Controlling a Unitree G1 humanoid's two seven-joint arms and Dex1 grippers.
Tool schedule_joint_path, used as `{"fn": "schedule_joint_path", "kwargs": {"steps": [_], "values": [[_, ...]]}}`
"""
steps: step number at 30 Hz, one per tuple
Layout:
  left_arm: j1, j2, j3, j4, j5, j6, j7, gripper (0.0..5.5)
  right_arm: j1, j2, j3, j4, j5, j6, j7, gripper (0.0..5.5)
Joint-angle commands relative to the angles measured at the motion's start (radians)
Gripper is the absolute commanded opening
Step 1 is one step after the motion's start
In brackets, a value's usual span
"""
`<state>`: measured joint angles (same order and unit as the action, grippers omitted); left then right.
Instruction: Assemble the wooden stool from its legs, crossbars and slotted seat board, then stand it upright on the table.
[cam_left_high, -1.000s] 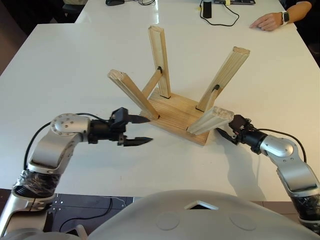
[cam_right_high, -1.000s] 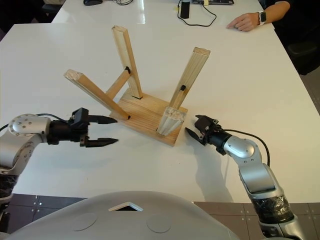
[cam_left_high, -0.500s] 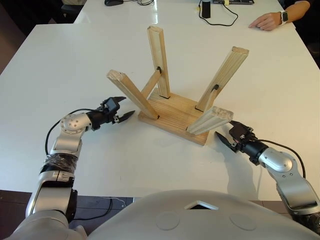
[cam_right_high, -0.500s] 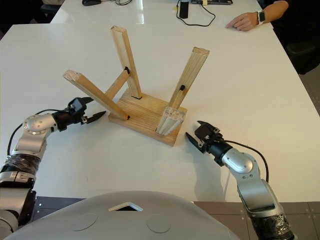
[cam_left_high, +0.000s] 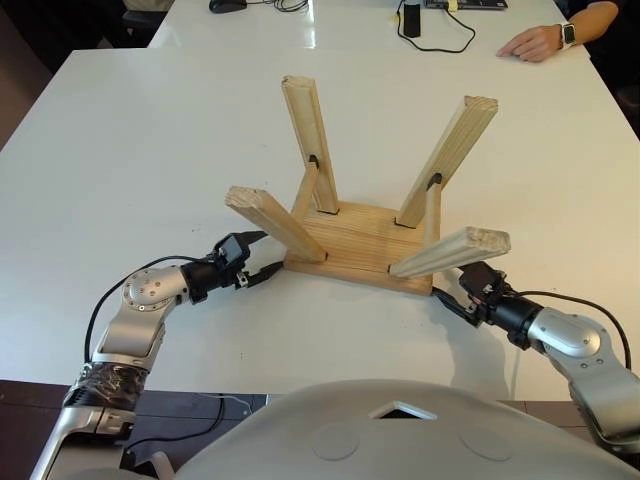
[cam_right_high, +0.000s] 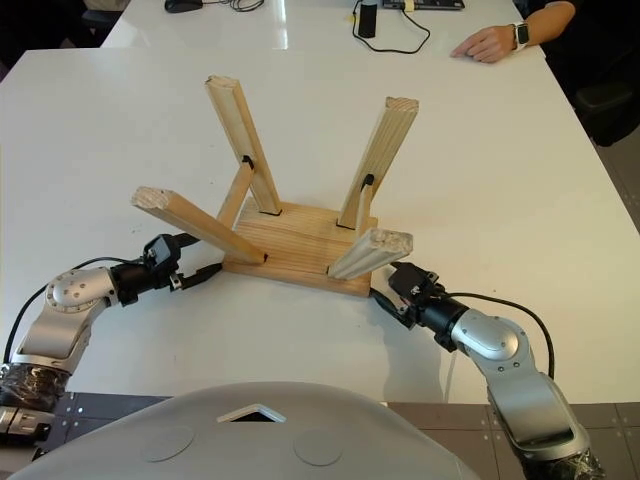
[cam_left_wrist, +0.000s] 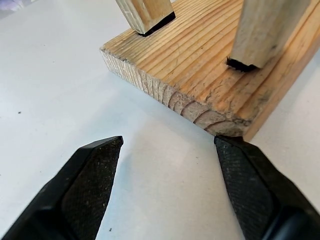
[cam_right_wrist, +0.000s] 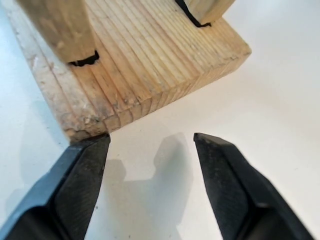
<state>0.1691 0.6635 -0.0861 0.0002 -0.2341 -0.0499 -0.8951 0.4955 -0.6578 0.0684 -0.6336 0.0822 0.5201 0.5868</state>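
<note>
While the stool (cam_left_high: 360, 235) lies upside down on the table (cam_left_high: 150, 130), note that it has turned since half a second ago. The seat board (cam_left_high: 350, 262) sat skewed to you then; its near edge now runs almost square across your front. The room behind has not shifted, so the stool itself has moved, not the camera.

Findings:

- Assembly appears complete. Four legs stand up out of the board and splay outward: far left (cam_left_high: 308, 140), far right (cam_left_high: 452, 150), near left (cam_left_high: 275, 222), near right (cam_left_high: 450, 252). A crossbar (cam_left_high: 305, 195) braces the left pair and another (cam_left_high: 432, 208) the right pair.
- The left gripper (cam_left_wrist: 169, 146) has come down and in from beside the near left leg to the board's near left corner. Its jaws are parted and hold nothing. One fingertip (cam_left_wrist: 235, 160) sits against the corner; the other rests on bare table, apart from the wood.
- The right gripper (cam_right_wrist: 151, 140) has crept back to the near right corner. It too is spread wide and empty, with one fingertip (cam_right_wrist: 87, 155) just at the corner's lower edge.

Judgement: only the last step remains — the stool must be turned over and stood on its legs. You now have both arms squared up at the near corners, which suits a two-handed lift. Neither arm has a hold yet. The board lies flat on the table, so getting a finger beneath it looks difficult — a clamp on a leg may serve better.
</note>
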Motion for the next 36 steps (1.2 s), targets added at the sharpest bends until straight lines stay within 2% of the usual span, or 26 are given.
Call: {"fn": "schedule_joint_path", "kwargs": {"steps": [1, 6, 11, 18, 28, 36], "values": [[0.015, -0.003, -0.006, -0.195, -0.130, 0.109, -0.060, 3.42, -0.055, 0.018, -0.067, -0.109, 0.161, 0.024, 0.069, 3.12], [0.037, 0.053, 0.022, -0.300, -0.171, 0.172, -0.097, 3.42, -0.085, -0.010, -0.177, -0.153, 0.256, 0.062, 0.105, 3.12], [0.016, 0.104, 0.080, -0.399, -0.268, 0.271, -0.135, 3.42, -0.096, -0.048, -0.238, -0.187, 0.308, 0.063, 0.141, 3.12], [-0.036, 0.167, 0.164, -0.397, -0.340, 0.342, -0.218, 3.42, -0.061, -0.085, -0.307, -0.268, 0.401, 0.050, 0.211, 3.12], [-0.018, 0.190, 0.211, -0.437, -0.378, 0.375, -0.266, 3.42, -0.022, -0.112, -0.369, -0.291, 0.444, 0.037, 0.266, 3.12], [-0.046, 0.206, 0.266, -0.468, -0.466, 0.457, -0.286, 3.42, -0.061, -0.118, -0.467, -0.265, 0.546, 0.053, 0.294, 3.12]]}}
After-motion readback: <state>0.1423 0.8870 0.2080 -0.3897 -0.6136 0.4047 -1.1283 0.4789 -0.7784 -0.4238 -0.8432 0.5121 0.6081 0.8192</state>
